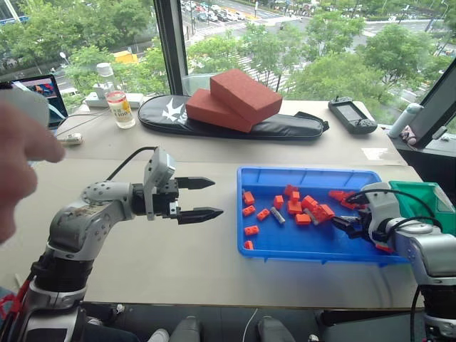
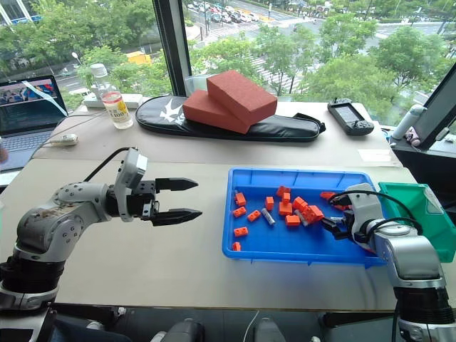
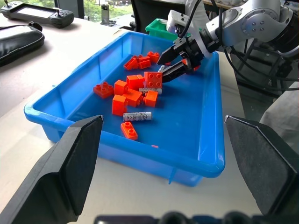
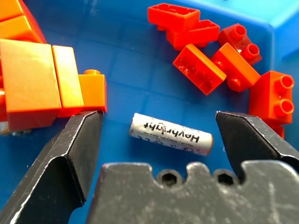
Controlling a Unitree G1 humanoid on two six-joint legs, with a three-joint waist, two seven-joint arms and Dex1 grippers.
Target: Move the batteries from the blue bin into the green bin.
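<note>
Silver battery (image 4: 171,134) btwn open right gripper (image 4: 159,135) fingers

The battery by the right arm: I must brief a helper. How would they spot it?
Look in the blue bin near its green-bin end. Between the right gripper's open jaws lies the battery: a slim silver cylinder among orange-red bricks.

I see the green bin (image 1: 427,199) partly hidden behind my right arm; a blurred person's hand (image 1: 21,153) is cut off.
</note>
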